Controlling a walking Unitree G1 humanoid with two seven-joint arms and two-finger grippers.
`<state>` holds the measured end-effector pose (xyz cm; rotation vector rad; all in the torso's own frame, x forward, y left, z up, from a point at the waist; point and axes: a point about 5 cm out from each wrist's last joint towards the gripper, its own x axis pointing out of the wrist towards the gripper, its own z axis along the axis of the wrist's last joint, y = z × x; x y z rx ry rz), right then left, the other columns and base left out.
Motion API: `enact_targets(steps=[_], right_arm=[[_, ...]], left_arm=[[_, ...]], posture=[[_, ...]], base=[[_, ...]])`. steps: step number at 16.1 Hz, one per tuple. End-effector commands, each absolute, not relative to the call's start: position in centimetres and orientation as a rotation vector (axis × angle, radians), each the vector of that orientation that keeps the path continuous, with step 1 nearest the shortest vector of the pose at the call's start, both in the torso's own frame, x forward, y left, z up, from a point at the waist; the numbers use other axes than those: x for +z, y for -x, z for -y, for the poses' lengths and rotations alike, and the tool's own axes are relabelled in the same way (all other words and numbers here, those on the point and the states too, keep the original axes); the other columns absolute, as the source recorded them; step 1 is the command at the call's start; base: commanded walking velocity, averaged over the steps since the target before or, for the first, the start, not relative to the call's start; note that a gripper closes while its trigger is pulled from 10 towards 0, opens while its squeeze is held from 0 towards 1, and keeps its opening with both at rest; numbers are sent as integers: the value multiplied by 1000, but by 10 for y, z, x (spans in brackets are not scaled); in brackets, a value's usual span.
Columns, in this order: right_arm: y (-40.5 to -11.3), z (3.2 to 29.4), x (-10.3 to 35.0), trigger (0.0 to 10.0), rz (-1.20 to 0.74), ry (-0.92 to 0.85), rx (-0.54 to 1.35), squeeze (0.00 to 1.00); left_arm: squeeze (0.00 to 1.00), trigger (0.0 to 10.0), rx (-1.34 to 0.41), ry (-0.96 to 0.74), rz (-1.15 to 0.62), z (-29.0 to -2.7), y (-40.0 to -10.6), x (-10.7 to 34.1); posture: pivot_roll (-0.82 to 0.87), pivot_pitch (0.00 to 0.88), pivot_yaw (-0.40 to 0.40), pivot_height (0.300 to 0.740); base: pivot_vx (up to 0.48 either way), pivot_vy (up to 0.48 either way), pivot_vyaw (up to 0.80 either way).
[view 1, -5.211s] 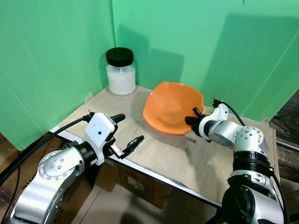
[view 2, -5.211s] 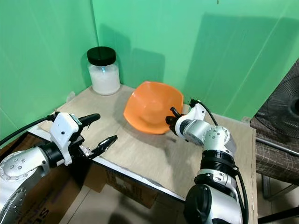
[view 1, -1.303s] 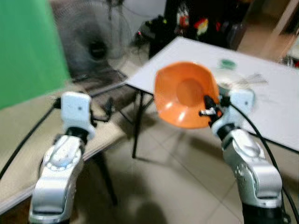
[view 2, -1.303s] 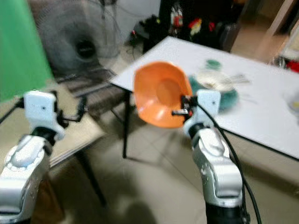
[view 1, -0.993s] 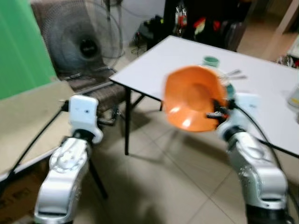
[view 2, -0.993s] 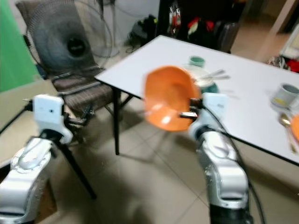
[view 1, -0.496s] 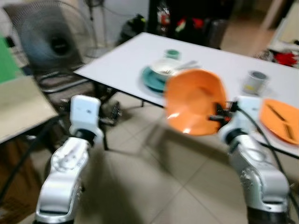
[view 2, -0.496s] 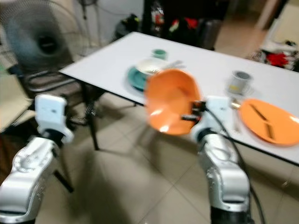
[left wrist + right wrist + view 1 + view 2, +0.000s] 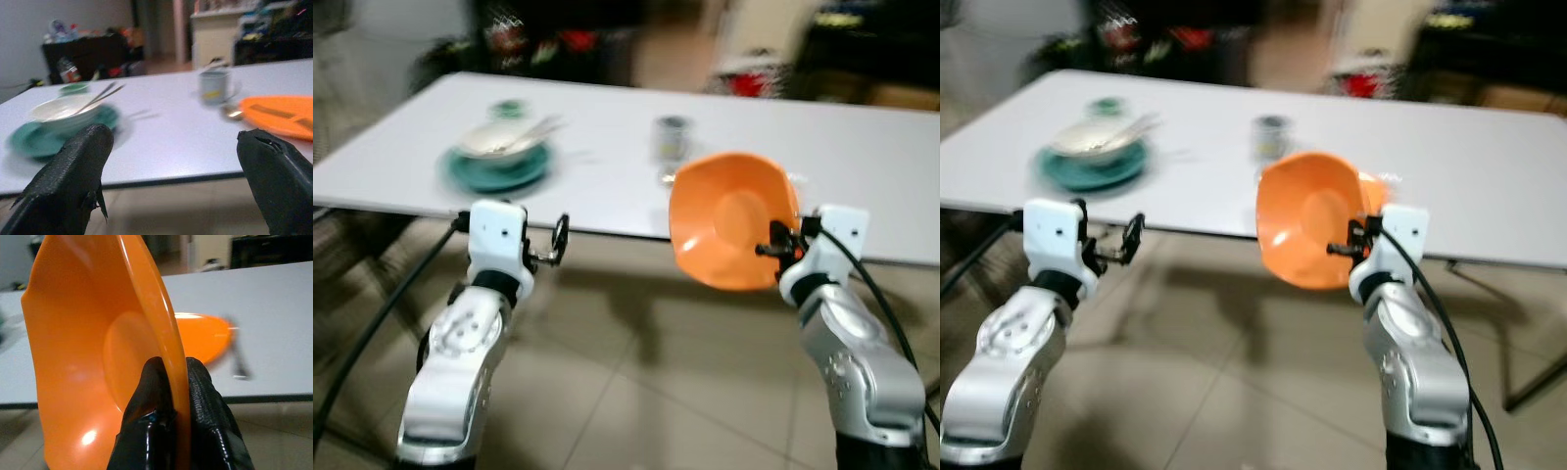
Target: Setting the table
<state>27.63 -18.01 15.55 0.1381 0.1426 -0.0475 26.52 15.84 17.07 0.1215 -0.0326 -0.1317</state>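
- The orange bowl is held on edge in the air before the white table, at 3 o'clock.
- The right gripper pinches its rim.
- The left gripper, fingers wide apart, is empty at 9 o'clock.
- On the table: an orange plate, a mug, and a white bowl on a teal plate at 10 o'clock.

Head cameras look down; wrist cameras face the table.

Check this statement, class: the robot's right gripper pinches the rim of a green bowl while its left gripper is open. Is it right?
Not quite: the bowl is orange, as the right wrist view shows. The right gripper does pinch its rim, and the left gripper is open.
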Motion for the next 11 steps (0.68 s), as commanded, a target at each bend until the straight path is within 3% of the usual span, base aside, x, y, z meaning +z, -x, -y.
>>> enact_targets(steps=[1, 4, 11], right_arm=[[-279, 179, 166, 10000, -106, -140, -37, 0], [-284, 180, 166, 10000, -123, -197, -27, 0], [-291, 179, 170, 10000, -134, -223, 36, 0]], left_arm=[[0, 10000, -133, -111, 36, -159, -267, 172], [0, 10000, -151, -95, 46, -157, -267, 174], [0, 10000, -149, -80, 47, -160, -266, 174]], posture=[[-55, 0, -1, 740], [-54, 0, -8, 740], [-47, 0, -22, 740]], base=[[0, 0, -781], [86, 0, -777], [359, 0, 0]])
